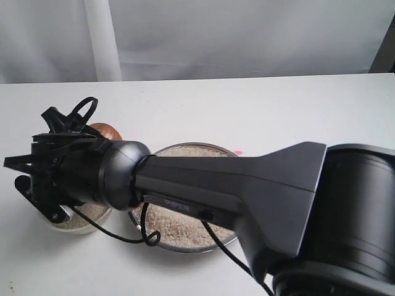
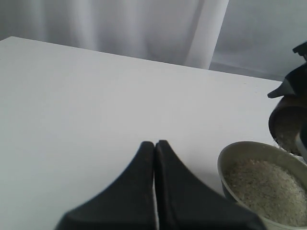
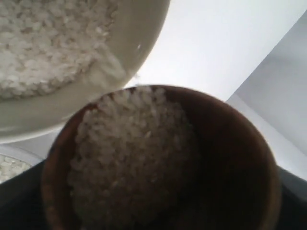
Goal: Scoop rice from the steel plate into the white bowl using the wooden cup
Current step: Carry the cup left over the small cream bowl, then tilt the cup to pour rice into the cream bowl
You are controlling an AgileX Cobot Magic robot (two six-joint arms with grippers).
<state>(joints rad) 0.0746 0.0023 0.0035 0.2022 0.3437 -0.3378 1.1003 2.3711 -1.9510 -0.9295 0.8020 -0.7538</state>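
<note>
My right gripper (image 1: 86, 140) reaches across to the left and is shut on the wooden cup (image 1: 106, 131), which it holds tilted over the white bowl (image 1: 80, 223). In the right wrist view the cup (image 3: 230, 143) is partly filled with rice (image 3: 134, 158), and its lip touches the bowl's rim (image 3: 120, 57). The bowl holds rice (image 3: 43, 43). The steel plate (image 1: 185, 248) lies right of the bowl with a bed of rice (image 1: 179, 225). My left gripper (image 2: 154, 142) is shut and empty above bare table, beside the bowl (image 2: 235, 153).
The big black right arm (image 1: 259, 191) crosses the plate and hides much of it. A black cable (image 1: 148, 237) droops onto the rice in the plate. White curtains (image 1: 185, 37) hang behind the white table (image 1: 278, 111).
</note>
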